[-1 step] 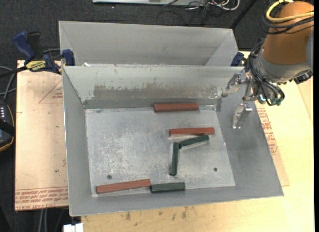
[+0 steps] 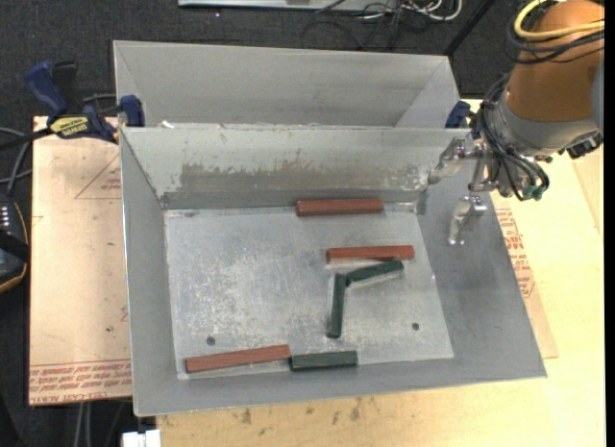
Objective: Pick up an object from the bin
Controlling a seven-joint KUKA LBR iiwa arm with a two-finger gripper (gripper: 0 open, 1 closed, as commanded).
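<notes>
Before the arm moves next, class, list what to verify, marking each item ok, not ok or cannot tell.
1. Tool over a bar: not ok, it hangs by the bin's right wall.
2. Back brown bar clear of the back wall: not ok, it lies against it.
3. Middle brown bar apart from the tilted green bar: cannot tell.
4. Front brown bar open along its long sides: ok.

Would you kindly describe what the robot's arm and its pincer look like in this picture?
The arm's wrist wears a rounded orange cover above a grey collar. A yellow cable loops over it, and dark cables hang beneath. The pincer is small, bare silvery metal.
</notes>
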